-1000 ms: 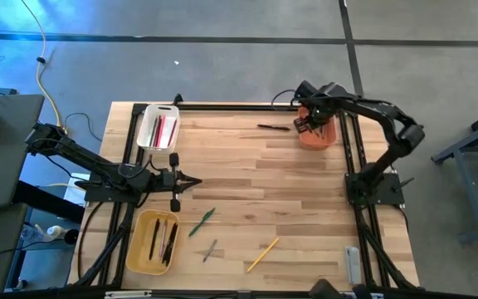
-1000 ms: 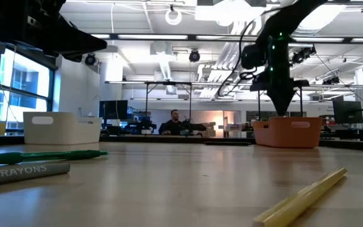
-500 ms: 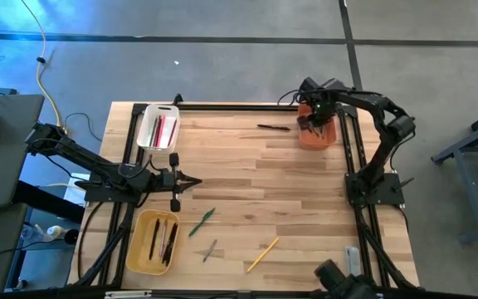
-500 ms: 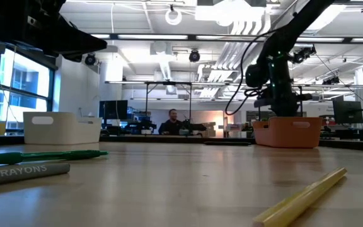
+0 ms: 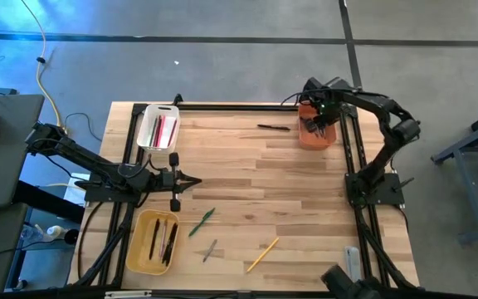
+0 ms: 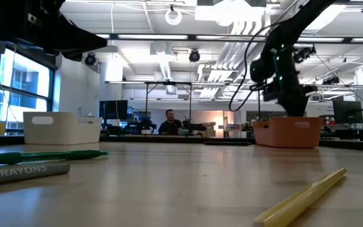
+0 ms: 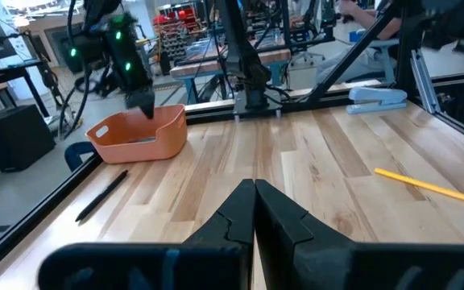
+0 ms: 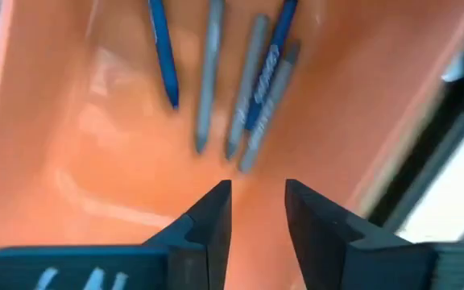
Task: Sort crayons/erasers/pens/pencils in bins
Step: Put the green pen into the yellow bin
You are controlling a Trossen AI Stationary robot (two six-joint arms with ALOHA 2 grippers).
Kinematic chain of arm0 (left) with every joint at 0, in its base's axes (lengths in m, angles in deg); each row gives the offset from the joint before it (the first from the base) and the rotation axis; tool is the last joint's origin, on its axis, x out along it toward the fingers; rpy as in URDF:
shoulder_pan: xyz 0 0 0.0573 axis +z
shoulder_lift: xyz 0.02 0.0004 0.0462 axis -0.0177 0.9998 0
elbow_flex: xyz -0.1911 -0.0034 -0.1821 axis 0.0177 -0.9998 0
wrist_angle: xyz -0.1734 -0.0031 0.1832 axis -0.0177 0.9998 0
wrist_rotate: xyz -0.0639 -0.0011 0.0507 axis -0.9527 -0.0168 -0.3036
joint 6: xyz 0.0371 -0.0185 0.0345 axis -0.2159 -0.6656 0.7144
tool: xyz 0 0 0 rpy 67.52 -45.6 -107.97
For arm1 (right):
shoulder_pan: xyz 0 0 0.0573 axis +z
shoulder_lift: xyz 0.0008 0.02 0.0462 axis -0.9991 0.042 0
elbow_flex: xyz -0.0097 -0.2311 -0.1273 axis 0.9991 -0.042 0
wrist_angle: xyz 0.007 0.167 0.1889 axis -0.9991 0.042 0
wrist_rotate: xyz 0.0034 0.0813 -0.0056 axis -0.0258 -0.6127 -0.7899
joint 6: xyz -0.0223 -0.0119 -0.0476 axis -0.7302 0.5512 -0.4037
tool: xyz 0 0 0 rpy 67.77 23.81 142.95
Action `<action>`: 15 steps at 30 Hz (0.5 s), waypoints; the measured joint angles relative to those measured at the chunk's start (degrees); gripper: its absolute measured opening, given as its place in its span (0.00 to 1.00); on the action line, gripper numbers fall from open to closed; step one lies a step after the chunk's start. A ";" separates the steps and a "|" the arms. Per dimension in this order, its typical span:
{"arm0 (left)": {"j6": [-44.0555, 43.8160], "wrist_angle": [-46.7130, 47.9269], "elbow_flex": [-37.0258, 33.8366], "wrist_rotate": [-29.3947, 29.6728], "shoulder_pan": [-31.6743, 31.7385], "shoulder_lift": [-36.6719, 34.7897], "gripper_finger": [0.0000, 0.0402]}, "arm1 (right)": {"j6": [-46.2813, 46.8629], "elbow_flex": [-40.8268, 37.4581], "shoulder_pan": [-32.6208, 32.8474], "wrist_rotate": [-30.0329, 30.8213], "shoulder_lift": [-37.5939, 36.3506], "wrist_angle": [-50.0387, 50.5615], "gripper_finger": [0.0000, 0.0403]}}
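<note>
— What's around the wooden table (image 5: pixel 305 191)?
— Grey concrete floor (image 5: pixel 222 66) on all sides. Beyond its far edge, ceiling strip lights (image 6: pixel 156 36), windows (image 6: pixel 17 88), a seated person (image 6: pixel 170 123).

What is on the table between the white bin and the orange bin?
One dark pen lies between the white bin and the orange bin, nearer the orange one; the high view shows otherwise bare wood.

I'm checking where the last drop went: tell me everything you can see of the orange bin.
The orange bin is a small plastic tray with rounded corners, upright at the table's far right corner. Blue and grey sticks lie side by side on its floor. The right gripper is just above its floor, fingers apart and empty. A black pen lies on the table beside it.
</note>
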 joint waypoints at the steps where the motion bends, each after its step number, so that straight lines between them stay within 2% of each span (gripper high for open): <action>1: 0.00 0.04 0.00 -0.01 0.00 -0.01 0.00 | -1.19 0.00 0.00 -0.02 -1.36 1.03 0.26; 5: 0.17 0.24 0.00 -0.11 0.00 -0.02 0.00 | -3.95 -0.02 1.13 -0.14 -8.69 0.52 0.17; 7: 0.17 0.26 0.00 -0.11 0.00 -0.02 0.00 | -5.26 -0.74 2.75 -0.46 -13.00 -3.39 0.11; 11: 0.17 0.20 0.00 -0.12 0.00 0.00 0.00 | -9.58 -8.63 5.72 -8.34 -22.98 -19.71 0.01; 15: 0.68 0.17 0.00 -1.10 0.02 0.00 0.00 | -9.72 -20.34 9.78 -17.30 -32.02 -38.94 0.03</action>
